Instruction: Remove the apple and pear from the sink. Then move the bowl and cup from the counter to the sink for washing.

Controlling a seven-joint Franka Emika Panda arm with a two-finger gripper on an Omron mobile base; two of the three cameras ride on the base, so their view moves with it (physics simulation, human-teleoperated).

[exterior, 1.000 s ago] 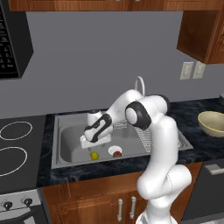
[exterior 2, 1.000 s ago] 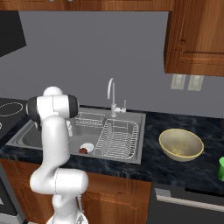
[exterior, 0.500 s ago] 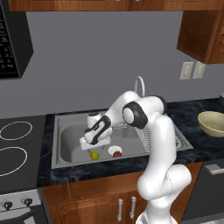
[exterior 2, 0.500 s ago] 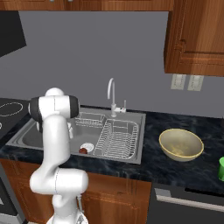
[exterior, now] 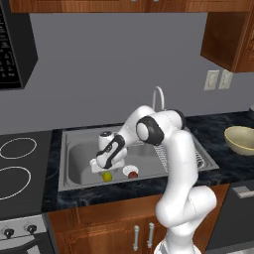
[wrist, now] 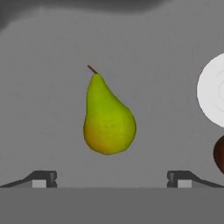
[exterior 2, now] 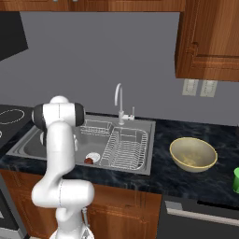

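The yellow-green pear [wrist: 107, 118] lies on the grey sink [exterior: 79, 158] floor, stem pointing away from the hand. My gripper [wrist: 111, 179] hovers just above it, open, its fingertips [wrist: 41, 178] spread wider than the fruit. From the left base view the gripper [exterior: 99, 166] sits low in the basin right over the pear [exterior: 106, 176]. The dark red apple [exterior: 132, 174] rests beside the white drain [exterior: 129, 169]; the apple [wrist: 220, 153] cuts the hand view's right edge. On the counter [exterior 2: 163, 172] stand the tan bowl [exterior 2: 193, 154] and green cup [exterior 2: 237, 179].
A wire rack [exterior 2: 123, 147] fills the sink's right half, with the curved faucet [exterior 2: 119, 100] behind it. The stovetop [exterior: 15, 163] lies left of the basin. The bowl [exterior: 240, 139] stands on the counter right of the sink. Wooden cabinets hang above the counter at the right.
The hand has sunk slightly deeper into the basin toward the pear. Fruits, bowl and cup stay where they were.
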